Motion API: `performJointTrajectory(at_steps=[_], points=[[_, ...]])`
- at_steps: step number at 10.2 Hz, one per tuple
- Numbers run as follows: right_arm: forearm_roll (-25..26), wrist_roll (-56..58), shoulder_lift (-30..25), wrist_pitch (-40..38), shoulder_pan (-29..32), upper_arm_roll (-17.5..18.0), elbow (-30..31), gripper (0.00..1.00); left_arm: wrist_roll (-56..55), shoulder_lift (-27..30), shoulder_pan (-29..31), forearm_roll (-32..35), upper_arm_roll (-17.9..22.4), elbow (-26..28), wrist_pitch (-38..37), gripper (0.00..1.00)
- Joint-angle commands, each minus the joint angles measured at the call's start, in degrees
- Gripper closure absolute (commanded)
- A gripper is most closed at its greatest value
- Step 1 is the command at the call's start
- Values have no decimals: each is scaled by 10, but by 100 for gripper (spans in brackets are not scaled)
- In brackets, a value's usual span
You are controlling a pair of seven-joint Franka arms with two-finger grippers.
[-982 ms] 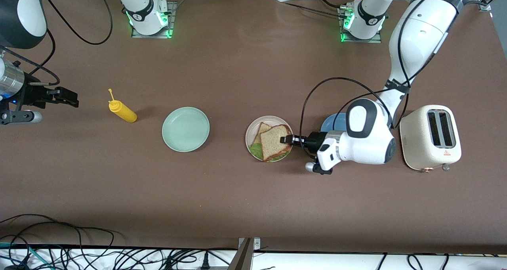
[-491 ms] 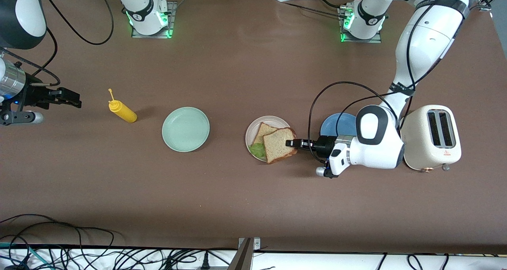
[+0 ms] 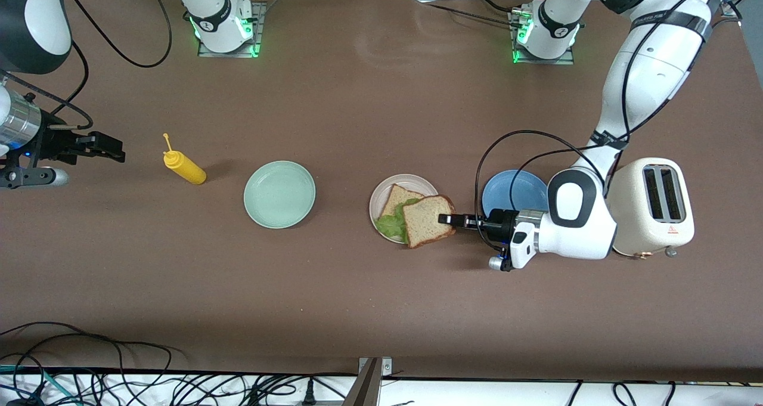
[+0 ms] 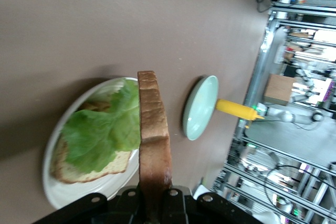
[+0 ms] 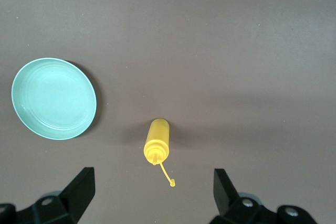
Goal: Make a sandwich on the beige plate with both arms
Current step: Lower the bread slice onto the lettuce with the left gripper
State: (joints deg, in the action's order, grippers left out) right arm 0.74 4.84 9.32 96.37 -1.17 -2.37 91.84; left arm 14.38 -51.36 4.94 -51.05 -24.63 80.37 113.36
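Sandwich (image 3: 417, 218) top slice dragged off-plate (left claw (image 3: 446, 219))

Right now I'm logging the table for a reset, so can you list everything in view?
Beige plate: one, pale beige, mid-table, between the other two plates.
Bread slices: two, brown; bottom slice on the beige plate, top slice held over its edge.
Lettuce leaf: one, green, on the bottom slice.
Mint-green plate: one, toward the right arm's end.
Blue plate: one, beside the toaster.
Toaster: one, cream, toward the left arm's end.
Squeeze bottle: one, yellow, standing beside the mint-green plate.
Table: one, brown.
Left gripper: black, shut on the top slice.
Right gripper: black, open, waiting above the table near the squeeze bottle.
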Motion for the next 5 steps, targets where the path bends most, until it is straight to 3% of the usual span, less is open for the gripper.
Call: performJointTrajectory(at_steps=[1, 5], points=[[-9, -5, -4, -4, -1, 0, 3, 0, 42, -15, -5, -62, -6, -2, -8, 100], [-9, -4, -4, -4, -1, 1, 4, 0, 137, -19, -13, -70, -5, 40, -24, 99]])
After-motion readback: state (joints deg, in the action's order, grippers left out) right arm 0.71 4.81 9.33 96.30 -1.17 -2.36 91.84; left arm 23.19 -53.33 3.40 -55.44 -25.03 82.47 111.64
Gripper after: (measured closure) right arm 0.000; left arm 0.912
